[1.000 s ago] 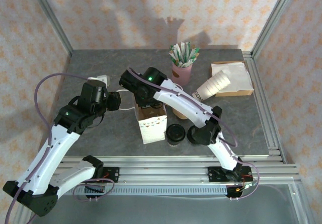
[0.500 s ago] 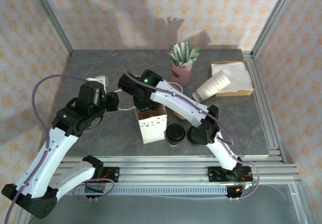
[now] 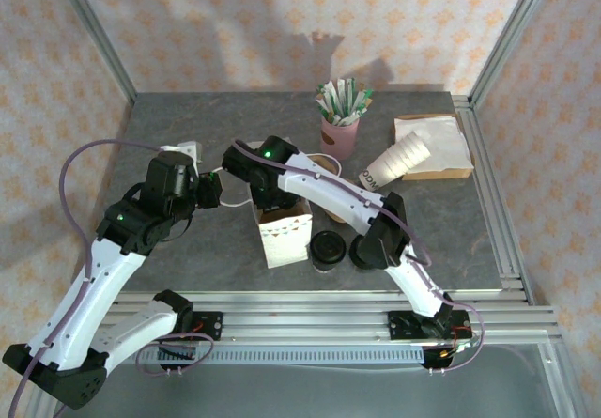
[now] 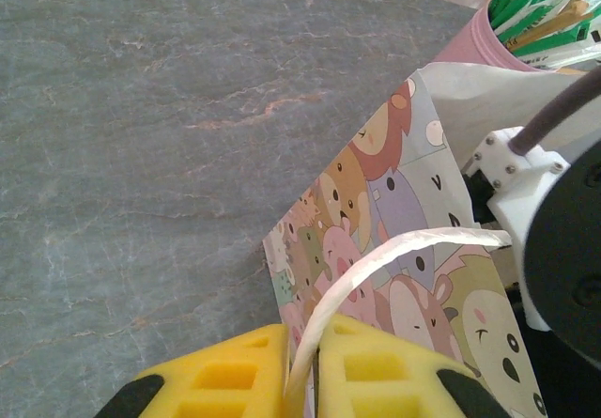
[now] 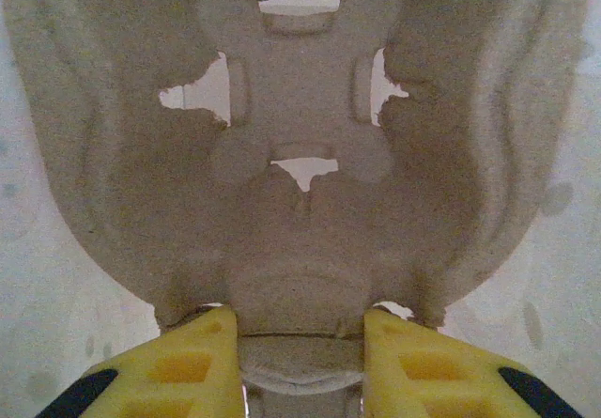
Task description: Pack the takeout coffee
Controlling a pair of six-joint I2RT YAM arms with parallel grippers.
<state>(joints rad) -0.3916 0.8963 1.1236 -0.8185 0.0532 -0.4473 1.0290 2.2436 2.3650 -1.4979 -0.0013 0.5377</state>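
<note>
Left wrist: end effector (image 4: 302,366) has pinched bag handle (image 4: 404,244).

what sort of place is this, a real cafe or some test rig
Probably a robot test cell staged as a coffee counter: bare aluminium frame posts box in a grey stone-look tabletop holding a pink cup of green-and-white sticks and a lying stack of cream paper cups.

The white printed paper bag (image 3: 284,235) stands left of the black-lidded pale paper takeout coffee (image 3: 327,247); a grey moulded pulp carrier (image 5: 300,155) is inside the bag; the pink cup of stirrers (image 3: 340,134) stands behind
</note>
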